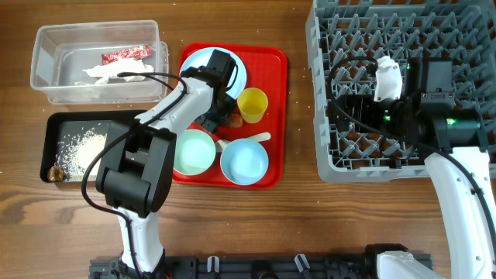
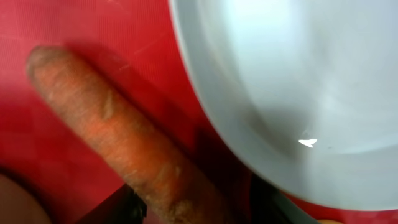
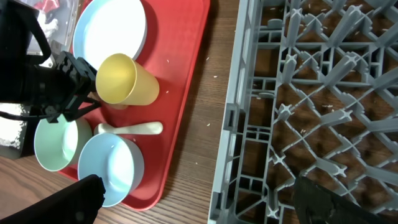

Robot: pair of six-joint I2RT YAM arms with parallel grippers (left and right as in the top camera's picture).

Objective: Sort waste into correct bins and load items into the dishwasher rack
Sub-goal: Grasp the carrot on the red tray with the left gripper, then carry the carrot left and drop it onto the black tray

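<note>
The orange carrot (image 2: 118, 130) lies on the red tray (image 1: 275, 116) beside the pale blue plate (image 2: 280, 93), between the left fingers (image 2: 121, 208); whether they grip it cannot be told. Upper left, the clear tub (image 1: 46, 85) holds wrapper (image 1: 125, 54) and tissue (image 1: 116, 74); the black tray (image 1: 62, 124) below holds rice (image 1: 81, 151). The right fingers (image 3: 81, 199) are spread wide.

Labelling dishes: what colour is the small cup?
The small round cup is yellow, clearest in the right wrist view.

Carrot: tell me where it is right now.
In the left wrist view the carrot lies on the red tray, close beside the pale blue plate. Overhead, it sits mid-tray next to the yellow cup.
</note>
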